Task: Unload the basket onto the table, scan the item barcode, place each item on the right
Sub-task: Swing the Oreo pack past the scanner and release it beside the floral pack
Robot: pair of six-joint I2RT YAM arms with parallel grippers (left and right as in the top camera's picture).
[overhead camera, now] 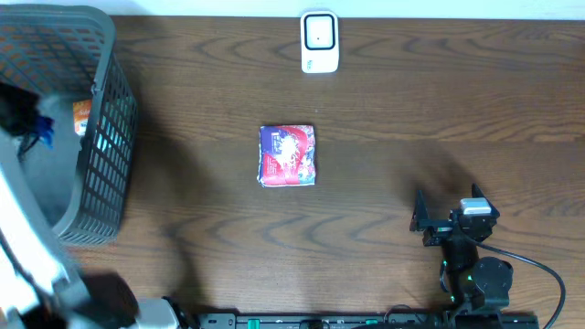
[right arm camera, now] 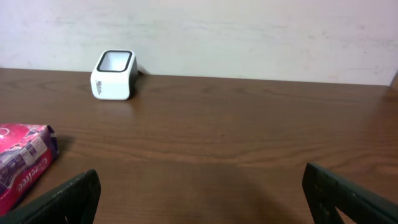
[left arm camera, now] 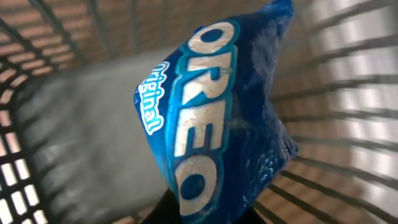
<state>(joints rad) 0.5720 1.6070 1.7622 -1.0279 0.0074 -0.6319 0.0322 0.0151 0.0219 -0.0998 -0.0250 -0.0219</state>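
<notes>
pincer of the left arm (overhead camera: 26, 117) clamped on a blue oreo packet (left arm camera: 211, 118) inside the grey basket (overhead camera: 110, 137)
the packet fills the left wrist view, tilted, basket mesh all round it. the right pincer (right arm camera: 202, 199) stands wide over the tabletop (overhead camera: 411, 110) at its near right, holding nothing. a red and purple packet (overhead camera: 288, 155) lies flat mid-tabletop; the white scanner (overhead camera: 319, 41) sits at the far edge.

The worktop (overhead camera: 430, 100) is dark brown wood with a wavy grain, and it fills nearly the whole overhead view. Far ahead of the right jaws, a pale wall (right arm camera: 261, 31) with faint marks rises straight from its back edge. The light is soft and even, and leaves only blurred shadows on the wood.
</notes>
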